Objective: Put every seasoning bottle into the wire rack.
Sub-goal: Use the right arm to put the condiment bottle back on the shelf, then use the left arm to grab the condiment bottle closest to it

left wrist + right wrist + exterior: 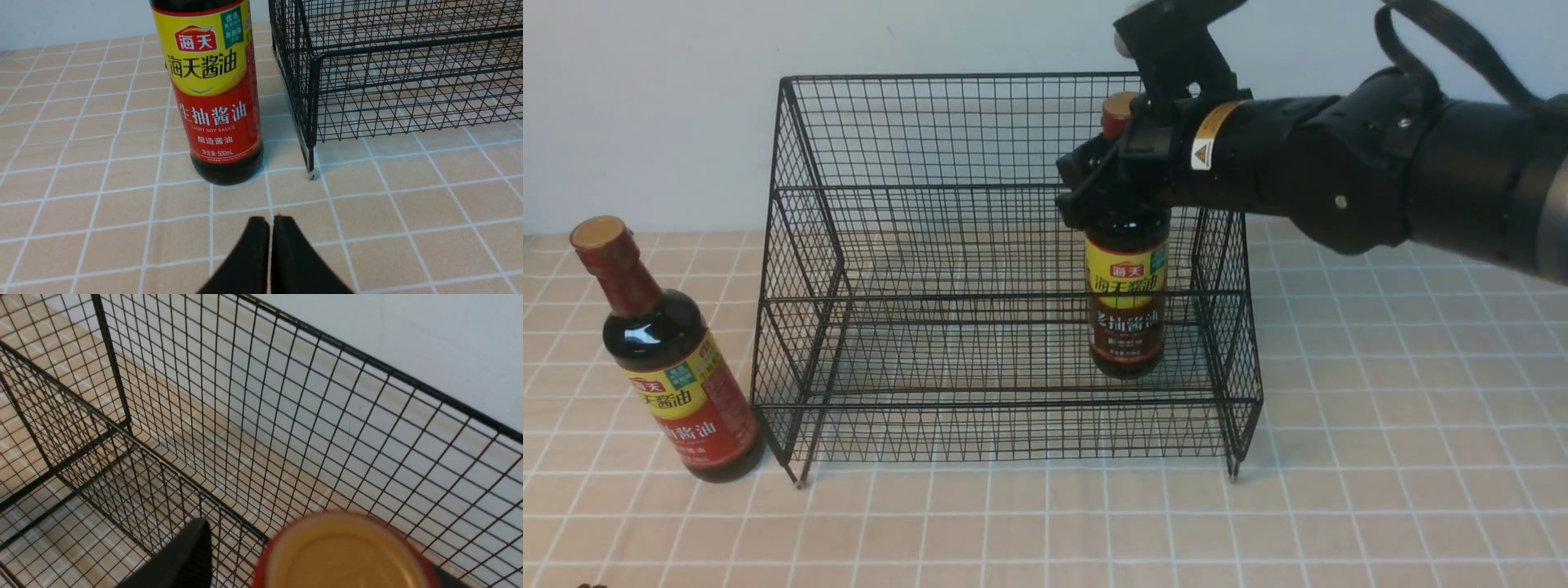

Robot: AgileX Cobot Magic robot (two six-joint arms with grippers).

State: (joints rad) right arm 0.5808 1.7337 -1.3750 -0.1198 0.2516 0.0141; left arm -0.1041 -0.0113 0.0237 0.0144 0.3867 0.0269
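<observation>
Right claw (1107, 193) opening around brown-label bottle (1127, 282)

You have glossy dark glass in the red bottle (674, 367) and brown bottle (1127, 306), with smooth shiny labels (212, 81); the rack (956, 76) is matt black wire; the table cover (1380, 408) looks matt.

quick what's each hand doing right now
Left hand: closed, empty.
Right hand: opening around the dark glass soy sauce bottle with the brown lower label.
</observation>
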